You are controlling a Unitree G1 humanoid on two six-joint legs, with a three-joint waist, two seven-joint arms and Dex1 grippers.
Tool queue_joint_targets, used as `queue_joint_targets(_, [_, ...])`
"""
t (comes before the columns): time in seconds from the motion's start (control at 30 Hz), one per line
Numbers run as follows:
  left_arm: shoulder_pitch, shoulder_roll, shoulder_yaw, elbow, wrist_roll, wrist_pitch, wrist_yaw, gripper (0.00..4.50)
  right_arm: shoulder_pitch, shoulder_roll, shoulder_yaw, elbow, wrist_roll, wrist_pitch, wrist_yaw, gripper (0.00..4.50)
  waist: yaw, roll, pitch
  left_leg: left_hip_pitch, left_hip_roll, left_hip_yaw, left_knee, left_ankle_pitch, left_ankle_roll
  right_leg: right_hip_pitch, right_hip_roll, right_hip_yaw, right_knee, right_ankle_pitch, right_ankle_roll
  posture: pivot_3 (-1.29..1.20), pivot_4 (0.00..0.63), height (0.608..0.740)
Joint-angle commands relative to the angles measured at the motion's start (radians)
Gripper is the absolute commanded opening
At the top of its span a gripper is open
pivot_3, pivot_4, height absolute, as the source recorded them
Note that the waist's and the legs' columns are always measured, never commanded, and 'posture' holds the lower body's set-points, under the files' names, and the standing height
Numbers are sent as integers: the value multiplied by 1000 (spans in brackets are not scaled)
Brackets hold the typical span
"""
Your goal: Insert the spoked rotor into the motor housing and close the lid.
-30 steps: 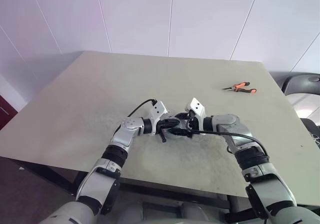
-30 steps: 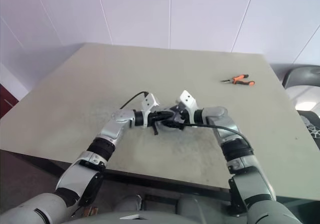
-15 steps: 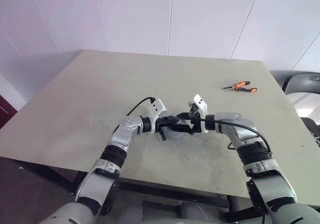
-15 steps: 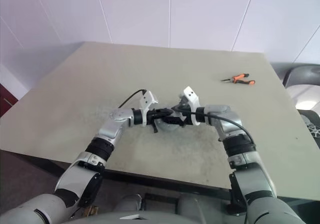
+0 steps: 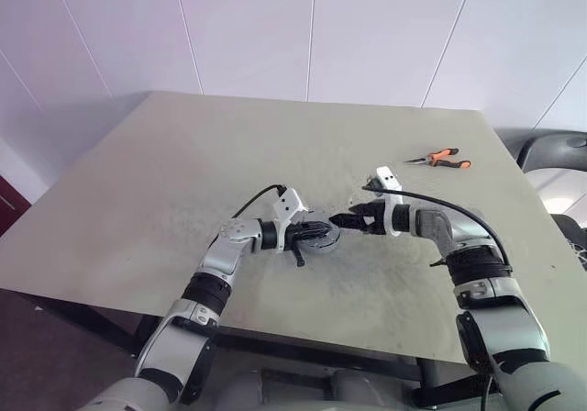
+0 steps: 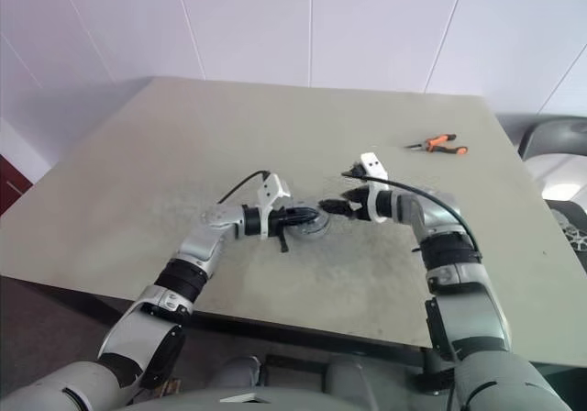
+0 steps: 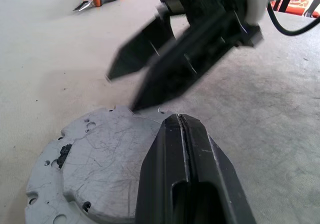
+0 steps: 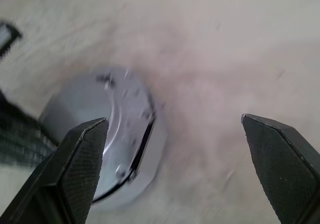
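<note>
Beige table [image 5: 183, 163], white panelled wall [image 5: 367, 35], orange pliers [image 5: 439, 161]

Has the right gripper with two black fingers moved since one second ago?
Yes. The right gripper drew back from the round silver-grey motor housing, towards the orange-handled pliers.

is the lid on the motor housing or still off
On. A flat grey lid covers the top of the round motor housing on the table, hiding any copper windings. Whether it is fully seated, cannot tell.
</note>
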Motion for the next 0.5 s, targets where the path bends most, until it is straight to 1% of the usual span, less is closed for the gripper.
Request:
queue_joint_targets(0.03, [9,8,-22,8,12,10,-2,0,21,-3,15,-69,33,52,41,4452,0,0,0,0,0,0,0,0,0,0,0,0,0,0,0,0,0,740])
queue_joint_targets(0.2, [-7,13,-3,24,13,-13,32,0,12,3,-4,-58,27,40,18,4452,-1,0,0,0,0,0,2,0,0,1,0,0,0,0,1,0,0,740])
queue_joint_targets(0.4, [-41,-4,82,19,-53,-33,90,0,8,7,6,-52,21,33,24,4452,-1,0,0,0,0,0,2,0,0,0,0,0,1,0,1,0,0,740])
queue_joint_targets(0.5, [-56,-5,123,23,-76,-47,124,0,9,8,6,-44,15,9,21,4452,1,0,0,-3,0,0,2,0,0,-4,0,0,3,0,1,0,0,740])
